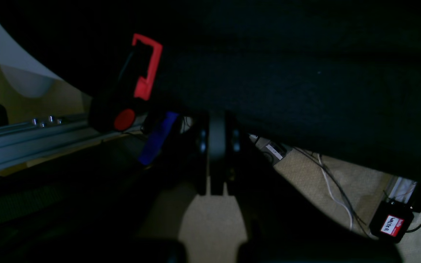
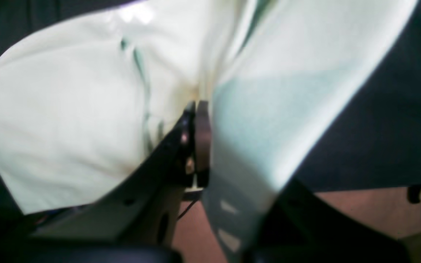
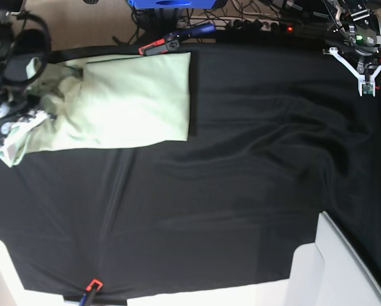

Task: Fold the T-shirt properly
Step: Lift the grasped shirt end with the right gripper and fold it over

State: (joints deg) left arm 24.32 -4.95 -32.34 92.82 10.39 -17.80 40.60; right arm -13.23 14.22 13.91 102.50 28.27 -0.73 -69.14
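At far corner of black table cloth (image 3: 241,191), T-shirt (image 3: 120,102) lies partly folded; right gripper (image 2: 196,109) pinched shut on its edge. Left gripper (image 3: 367,89) closed, empty, well apart. Fold under way; next move likely: carry edge across, release.

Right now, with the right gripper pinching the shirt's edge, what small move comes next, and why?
Probably carry the right gripper, shut on the T-shirt, across toward the shirt's far edge: the pinched end looks bunched while the rest lies flat. The left gripper is shut, empty and well away.
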